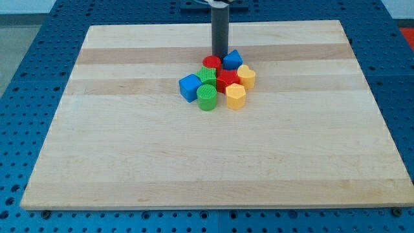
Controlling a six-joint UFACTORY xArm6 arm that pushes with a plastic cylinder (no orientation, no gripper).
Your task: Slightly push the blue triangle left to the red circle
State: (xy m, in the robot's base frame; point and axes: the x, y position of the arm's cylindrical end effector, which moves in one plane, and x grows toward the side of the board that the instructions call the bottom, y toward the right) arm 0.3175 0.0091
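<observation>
On the pale wooden board (129,162), my tip (220,55) just behind red circle (211,63), glossy blue triangle (232,60) touching beside, tool gripping nothing.

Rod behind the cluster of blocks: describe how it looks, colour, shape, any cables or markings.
My arm shows only as a straight, smooth dark grey cylindrical rod, hanging from a paler mount cut off at the view's top. No cables or markings show. My tip ends bluntly, just behind the red circle and blue triangle.

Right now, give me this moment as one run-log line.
my tip: low behind cluster, between red circle and blue triangle | triangle right of circle, close | push: not evident
</observation>
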